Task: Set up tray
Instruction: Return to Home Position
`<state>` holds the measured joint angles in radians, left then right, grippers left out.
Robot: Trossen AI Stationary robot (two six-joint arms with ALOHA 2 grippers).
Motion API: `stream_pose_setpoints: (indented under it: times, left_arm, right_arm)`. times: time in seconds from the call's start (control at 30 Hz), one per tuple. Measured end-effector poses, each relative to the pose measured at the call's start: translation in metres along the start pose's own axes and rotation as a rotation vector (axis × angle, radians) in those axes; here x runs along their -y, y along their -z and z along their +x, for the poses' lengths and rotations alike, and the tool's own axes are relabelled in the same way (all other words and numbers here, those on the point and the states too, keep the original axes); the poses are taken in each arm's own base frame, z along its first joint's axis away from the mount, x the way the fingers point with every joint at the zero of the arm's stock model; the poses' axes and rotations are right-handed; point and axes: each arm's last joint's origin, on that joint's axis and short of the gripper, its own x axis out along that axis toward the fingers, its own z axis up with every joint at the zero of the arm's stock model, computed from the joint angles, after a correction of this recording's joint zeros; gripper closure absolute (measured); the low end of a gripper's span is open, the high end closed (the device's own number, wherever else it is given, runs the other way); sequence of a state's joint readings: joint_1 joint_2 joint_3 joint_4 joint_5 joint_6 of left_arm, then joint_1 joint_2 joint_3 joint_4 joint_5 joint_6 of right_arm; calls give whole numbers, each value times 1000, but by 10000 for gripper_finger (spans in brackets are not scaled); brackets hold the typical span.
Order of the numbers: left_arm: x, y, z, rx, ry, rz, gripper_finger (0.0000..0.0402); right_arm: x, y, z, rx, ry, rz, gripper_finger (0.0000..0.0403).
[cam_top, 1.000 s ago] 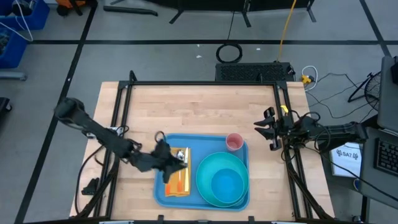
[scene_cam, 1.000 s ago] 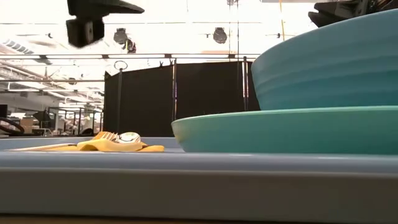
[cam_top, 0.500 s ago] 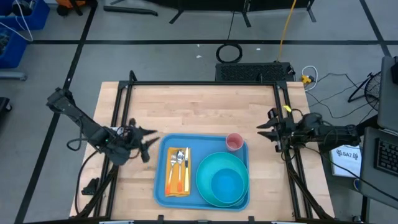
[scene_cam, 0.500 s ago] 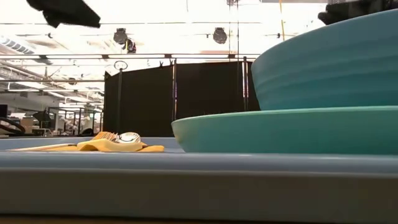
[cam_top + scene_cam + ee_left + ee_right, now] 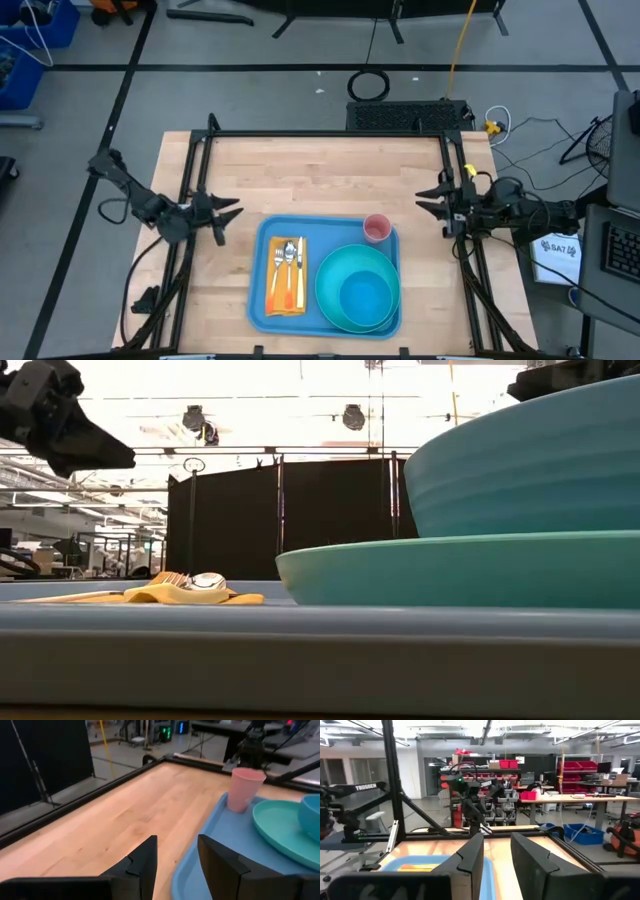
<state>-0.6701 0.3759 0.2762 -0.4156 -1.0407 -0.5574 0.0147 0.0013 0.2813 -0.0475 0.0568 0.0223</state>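
The blue tray (image 5: 259, 312) lies flat on the wooden table, near its front edge. On the tray's left part lies a yellow-orange napkin (image 5: 284, 291) with cutlery (image 5: 290, 254) on top. A turquoise plate (image 5: 335, 262) with a bowl (image 5: 365, 297) in it fills the tray's right part. A pink cup (image 5: 377, 228) stands upright in the far right corner. My left gripper (image 5: 226, 224) hovers open to the left of the tray, nothing between its fingers (image 5: 144, 865). My right gripper (image 5: 428, 205) hangs open at the table's right edge.
Black frame rails (image 5: 195, 180) run along the table's left, far and right sides. Bare wood (image 5: 320, 175) stretches between the tray and the far rail. The room beyond shows benches and shelving (image 5: 580, 795).
My left gripper has drawn back from above the napkin toward the table's left edge, rolling as it went, and now stands clear of the tray. The napkin and cutlery have stayed where they were. My right gripper has risen a little.
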Motion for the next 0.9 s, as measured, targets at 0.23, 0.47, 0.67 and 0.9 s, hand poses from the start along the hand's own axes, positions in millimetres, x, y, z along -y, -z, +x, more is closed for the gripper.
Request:
stream_pose_setpoints:
  times: [0.23, 0.47, 0.67, 0.9]
  left_arm:
    - [-17, 19, -3, 56, 53, 8, 256]
    - [-21, 18, -6, 97, 168, 56, 256]
    - [-21, 16, -4, 98, 190, 74, 256]
    - [-26, 11, 2, 126, 126, 84, 256]
  right_arm:
    - [1, 6, 1, -22, 50, 2, 314]
    - [1, 28, 6, -49, 20, 21, 314]
    - [-4, 40, 9, -17, -136, 44, 314]
    - [-5, 52, 10, -49, -200, 71, 314]
